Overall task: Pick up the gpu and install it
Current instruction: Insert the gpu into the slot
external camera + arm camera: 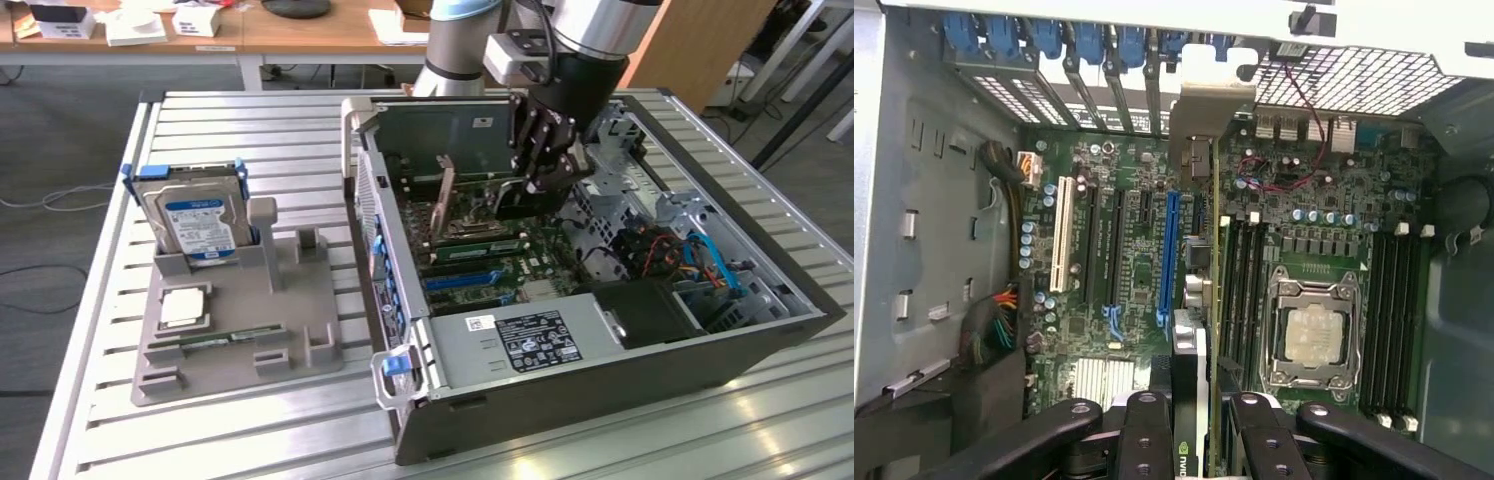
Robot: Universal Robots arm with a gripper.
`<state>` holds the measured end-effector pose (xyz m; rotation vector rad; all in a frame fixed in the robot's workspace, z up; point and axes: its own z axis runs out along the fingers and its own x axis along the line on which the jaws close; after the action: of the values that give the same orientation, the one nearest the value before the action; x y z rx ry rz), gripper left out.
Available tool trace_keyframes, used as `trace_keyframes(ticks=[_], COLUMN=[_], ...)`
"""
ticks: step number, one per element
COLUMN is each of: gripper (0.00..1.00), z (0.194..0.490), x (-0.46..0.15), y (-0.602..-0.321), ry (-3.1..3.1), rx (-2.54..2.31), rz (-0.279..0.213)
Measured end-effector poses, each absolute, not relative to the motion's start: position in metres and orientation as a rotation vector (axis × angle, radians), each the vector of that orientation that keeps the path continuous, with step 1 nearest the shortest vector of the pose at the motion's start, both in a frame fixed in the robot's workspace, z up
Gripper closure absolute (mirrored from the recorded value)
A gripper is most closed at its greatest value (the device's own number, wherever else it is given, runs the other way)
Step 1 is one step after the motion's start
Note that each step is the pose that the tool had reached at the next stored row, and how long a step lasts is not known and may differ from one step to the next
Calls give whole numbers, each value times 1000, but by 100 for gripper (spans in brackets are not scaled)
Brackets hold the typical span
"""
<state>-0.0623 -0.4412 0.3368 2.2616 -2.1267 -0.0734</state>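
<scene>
Gripper is clamped on the gpu, holding it edge-down inside the open PC case, which sits by the table edge on the exterior view's right. The card's bracket end points at the case's rear slots and the card hangs above the motherboard, beside the blue slot; it's possibly touching the board, can't tell. Parts tray w/ hard drive stands near the opposite table edge.

The gpu, a thin dark circuit card with a silver end bracket, stands edge-on, clamped in the gripper.
</scene>
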Motion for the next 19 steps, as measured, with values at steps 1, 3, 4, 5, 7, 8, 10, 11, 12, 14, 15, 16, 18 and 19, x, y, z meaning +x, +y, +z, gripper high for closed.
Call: trace_keyframes(ticks=[1, 3, 4, 5, 7, 8, 10, 11, 12, 14, 15, 16, 18, 19], gripper=[73, 73, 73, 73, 73, 73, 73, 73, 73, 73, 73, 73, 73, 73], z=[335, 332, 330, 328, 326, 324, 322, 321, 319, 317, 316, 316, 316, 316], x=[-62, -62, -62, -62, -62, -62, -62, -62, -62, -62, -62, -62, -62, -62], y=[-441, -441, -441, -441, -441, -441, -441, -441, -441, -441, -441, -441, -441, -441], ry=[-2126, -2124, -2123, -2122, -2120, -2119, -2117, -2116, -2115, -2113, -2112, -2112, -2111, -2111], rx=[2262, 2264, 2265, 2266, 2267, 2268, 2270, 2271, 2272, 2274, 2275, 2275, 2276, 2276], rz=[-73, -73, -73, -73, -73, -73, -73, -73, -73, -73, -73, -73, -73, -73])
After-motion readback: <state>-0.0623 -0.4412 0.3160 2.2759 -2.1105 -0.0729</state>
